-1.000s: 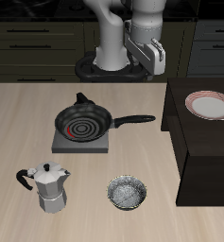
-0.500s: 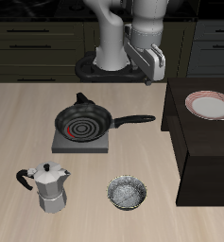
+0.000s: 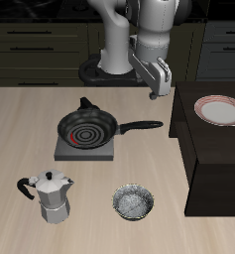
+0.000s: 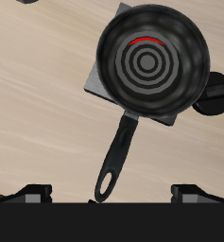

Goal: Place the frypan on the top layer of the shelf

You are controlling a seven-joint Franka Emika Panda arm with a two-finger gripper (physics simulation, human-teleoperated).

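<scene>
The shelf stood on the worktop, a plate on top. The pan sat on the burner, handle toward the shelf, free to grasp. The tool hung high above, empty, fingers apparently spread.

Simulated kitchen. A frypan sits on a burner plate below the claw, with a moka pot and bowl on a wooden counter and a plate on a shelf (dark drawer cabinets behind the claw).
</scene>
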